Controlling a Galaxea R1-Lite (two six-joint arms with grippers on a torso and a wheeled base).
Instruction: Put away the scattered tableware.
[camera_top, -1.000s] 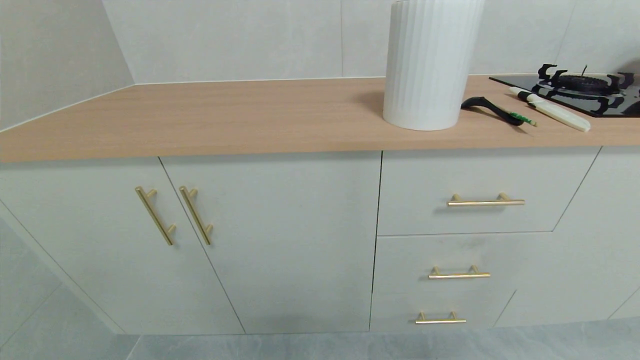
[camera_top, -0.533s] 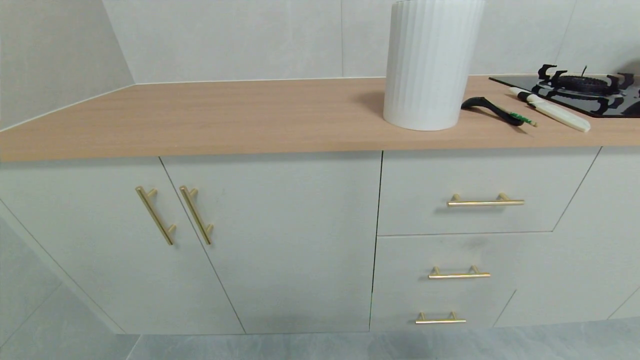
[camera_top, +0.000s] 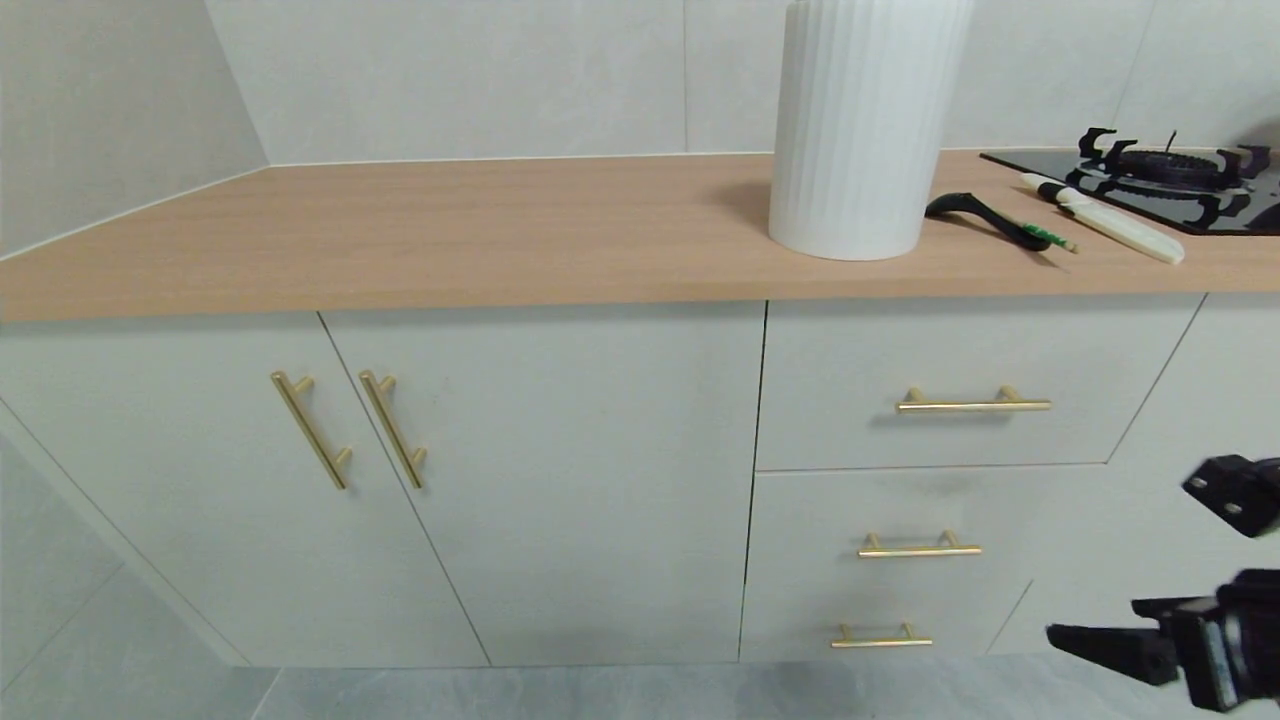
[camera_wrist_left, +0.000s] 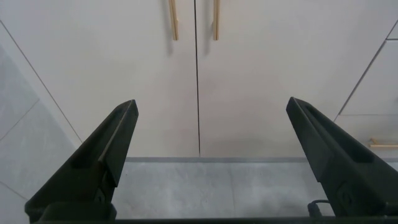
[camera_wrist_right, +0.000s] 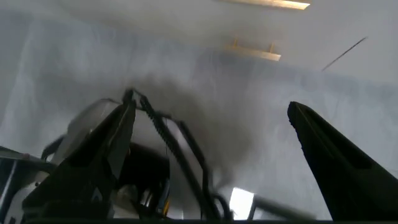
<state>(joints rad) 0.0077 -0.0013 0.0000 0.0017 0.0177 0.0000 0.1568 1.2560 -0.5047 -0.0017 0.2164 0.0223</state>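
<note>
The right gripper (camera_top: 1120, 560), spread wide and empty, hangs low before the drawers (camera_top: 960, 380); the left gripper (camera_wrist_left: 211, 112) is equally wide. Well above the right one, on the counter (camera_top: 450, 230), lie a black utensil (camera_top: 985, 218) and a long white utensil (camera_top: 1105, 218). Both look light, stiff and probably slick, and are best pinched mid-handle.

Pale tiled walls (camera_top: 450, 80), wooden countertop (camera_top: 450, 240), cream cabinets (camera_top: 580, 480) with brass handles (camera_top: 972, 404), grey floor (camera_top: 600, 695).
</note>
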